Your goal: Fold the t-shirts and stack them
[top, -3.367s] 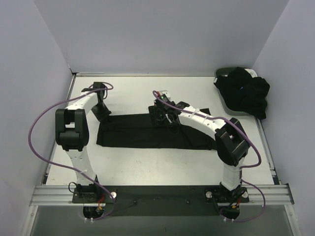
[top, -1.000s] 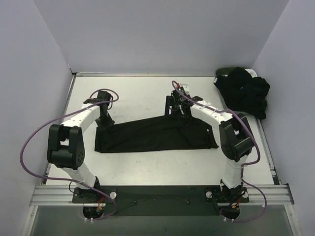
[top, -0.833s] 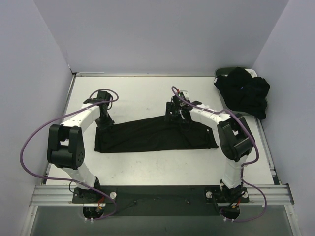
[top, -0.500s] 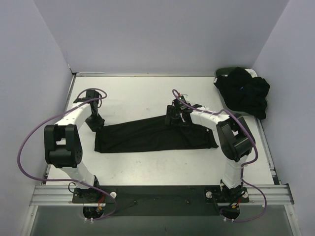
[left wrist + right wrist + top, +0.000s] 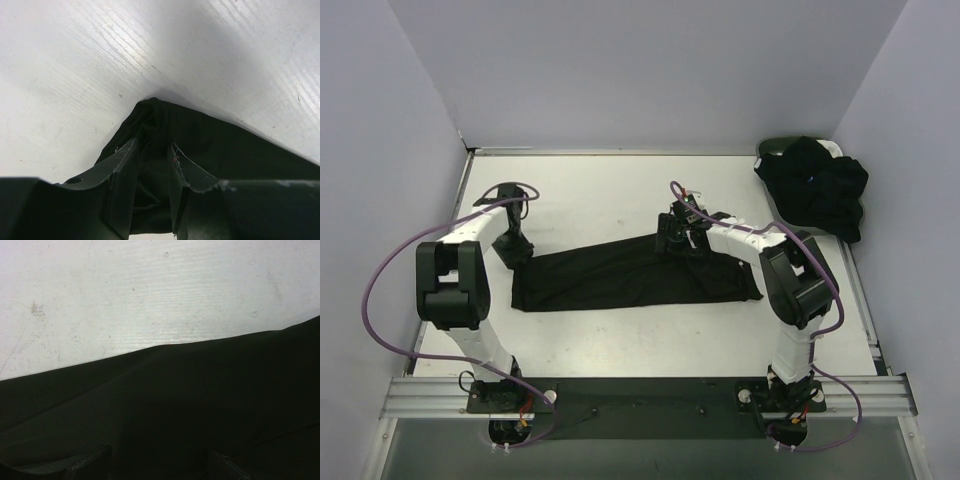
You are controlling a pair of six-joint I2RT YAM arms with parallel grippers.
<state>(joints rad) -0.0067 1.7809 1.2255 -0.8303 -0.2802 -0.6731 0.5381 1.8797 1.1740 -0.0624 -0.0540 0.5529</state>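
We see black t-shirt (image 5: 630, 275) lying as long strip on table (image 5: 600, 190), spanning between both pincers. Strip's far-left corner sits at our left gripper (image 5: 510, 247), cloth bunched between narrowly parted fingers (image 5: 122, 160). Honestly can't tell if it's pinched. Over strip's far edge, right gripper (image 5: 677, 235) spread wide, nothing clamped. Other shirts (image 5: 820, 190) heaped on basket (image 5: 772, 150), well right of it.

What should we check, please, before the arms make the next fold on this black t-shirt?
1. Black t-shirt lies as a long strip on the table: ok.
2. Left tool free of the shirt's corner: cannot tell; cloth sits between its fingers.
3. Right tool open over the cloth: ok.
4. Strip's far edge straight: not ok; it slants.
5. Other shirts piled on the basket, apart from the strip: ok.
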